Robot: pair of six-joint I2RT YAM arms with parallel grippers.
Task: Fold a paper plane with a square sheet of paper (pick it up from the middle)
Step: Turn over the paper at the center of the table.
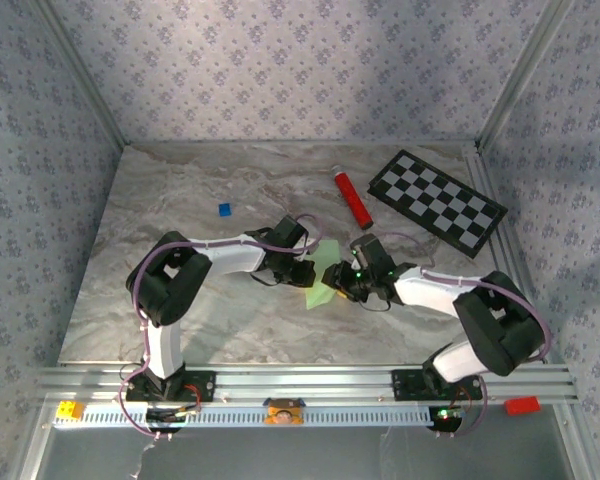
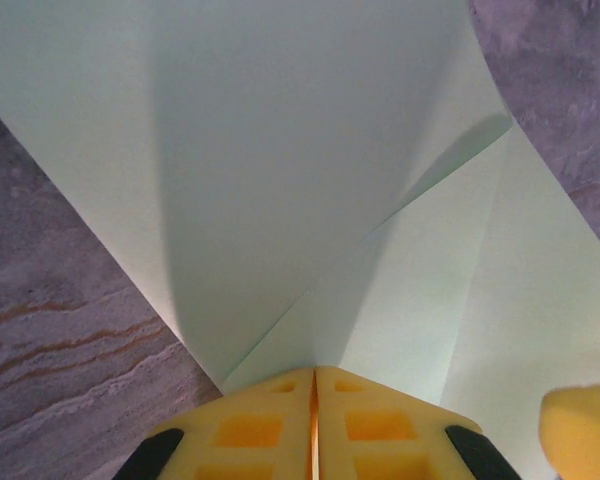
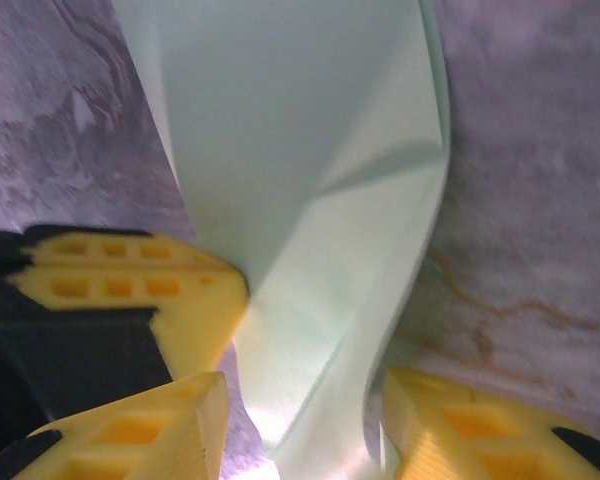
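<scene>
Where the arms meet: square sheet of paper (image 1: 325, 258), partly folded, sits mid-table between both grippers.
Left gripper (image 2: 315, 378): clamped onto the sheet at a fold; judged to be anchoring it for creasing.
Right gripper (image 3: 300, 425): jaws apart, sheet passing between them ungripped; judged free to reposition.
Beyond, idle: blue square (image 1: 224, 209), red tube (image 1: 351, 197), checkerboard (image 1: 437, 200), well apart from the work.
Count: two arms, two grippers, one sheet, one each of the idle items.

paper sheet (image 2: 280, 150): thin, matt, smooth | table (image 1: 260, 325): marble-look, sl. sheen | L fingers (image 2: 250, 430): yellow plastic, matt
</scene>
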